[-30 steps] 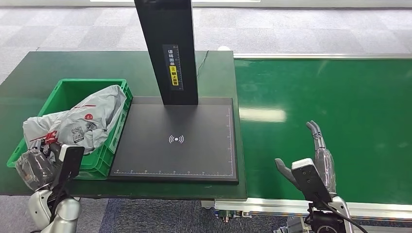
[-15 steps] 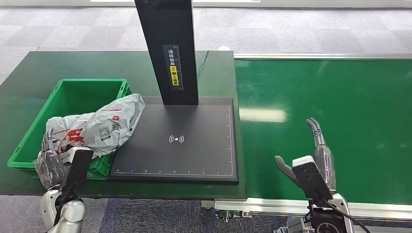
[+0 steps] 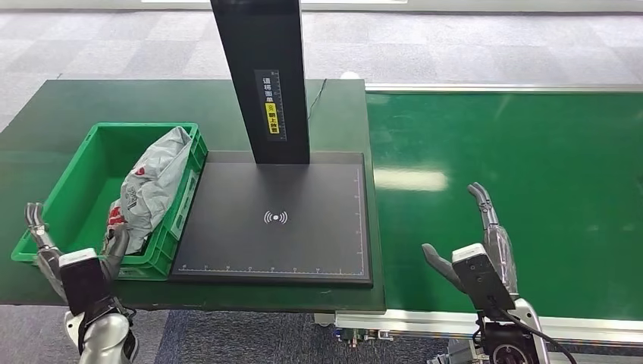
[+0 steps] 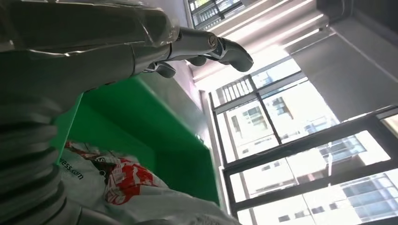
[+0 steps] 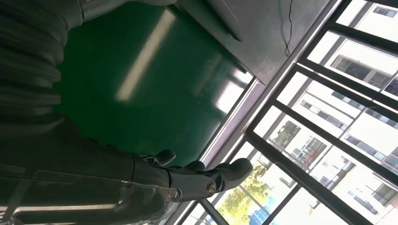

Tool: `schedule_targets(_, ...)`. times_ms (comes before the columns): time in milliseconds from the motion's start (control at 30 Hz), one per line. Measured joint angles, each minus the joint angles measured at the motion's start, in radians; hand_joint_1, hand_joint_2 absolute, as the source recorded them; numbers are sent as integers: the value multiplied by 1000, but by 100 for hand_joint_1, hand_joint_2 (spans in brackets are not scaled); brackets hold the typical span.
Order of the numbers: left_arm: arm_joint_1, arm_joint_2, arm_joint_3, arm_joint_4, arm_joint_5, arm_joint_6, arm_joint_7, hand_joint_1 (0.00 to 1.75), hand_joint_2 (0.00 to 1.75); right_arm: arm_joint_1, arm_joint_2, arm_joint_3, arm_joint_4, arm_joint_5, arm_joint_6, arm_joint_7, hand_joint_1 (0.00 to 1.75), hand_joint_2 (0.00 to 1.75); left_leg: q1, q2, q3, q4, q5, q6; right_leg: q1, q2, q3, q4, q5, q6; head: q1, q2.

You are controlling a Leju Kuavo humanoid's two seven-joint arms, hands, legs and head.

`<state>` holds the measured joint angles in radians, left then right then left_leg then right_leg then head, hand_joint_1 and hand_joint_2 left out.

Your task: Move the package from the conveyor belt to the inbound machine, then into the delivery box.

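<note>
Grey package [image 3: 154, 188] with red print lying inside the green delivery box [image 3: 67, 194], slumped against the box's right wall, upper end leaning up toward the far right corner, lower end down by the near right corner. Same package [image 4: 126, 180] seen close in the left wrist view, crumpled, red and white markings up, green box wall [image 4: 155, 140] rising behind it.

Left hand [image 3: 72, 254] held at the near edge of the box, fingers spread apart and pointing up, nothing between them; thumb just beside the near end of the package, contact impossible to judge. Fingers [image 4: 206, 44] in the wrist view stretched out above the box, free of the package.

Inbound machine [image 3: 277, 220] just right of the box on the dark green table [image 3: 45, 114]: flat black pad with a white wireless mark at centre, black upright post [image 3: 261, 76] at its far edge bearing a label with a yellow patch.

Green conveyor belt [image 3: 515, 152] to the right of the table, glossy, with a pale streak of reflected light. Right hand [image 3: 485, 246] raised over the belt's near edge, fingers apart and extended toward the far side, holding nothing. Right hand [image 5: 187, 180] in its own wrist view open likewise above the belt [image 5: 136, 89], large windows beyond.
</note>
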<state>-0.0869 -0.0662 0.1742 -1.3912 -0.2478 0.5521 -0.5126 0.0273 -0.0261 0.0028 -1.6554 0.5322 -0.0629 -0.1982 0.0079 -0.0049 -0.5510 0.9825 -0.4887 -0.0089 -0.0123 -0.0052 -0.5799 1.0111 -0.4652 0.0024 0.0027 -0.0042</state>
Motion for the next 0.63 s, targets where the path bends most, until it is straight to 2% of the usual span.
schedule_targets(233,18,-15,-2,-65,12,8,-11,0,175,-4,0,9,6,-2,0,-2,0,175,0,0,0,0,0,0,0,0,0,0,0,0,0,0)
schedule_targets(367,32,-21,-13,-101,17,44,-88,0,175,-8,-1,12,11,-20,6,-18,0,175,0,0,0,0,0,0,0,0,0,0,0,0,0,0)
schedule_targets(500,70,-33,-67,-202,36,58,-164,0,175,-22,-5,24,25,-50,8,-45,0,175,0,0,0,0,0,0,0,0,0,0,0,0,0,0)
schedule_targets(633,102,-35,-152,-297,93,-8,-157,0,175,-29,-13,37,38,-71,5,-62,0,175,0,0,0,0,-1,1,0,0,0,0,0,0,0,0)
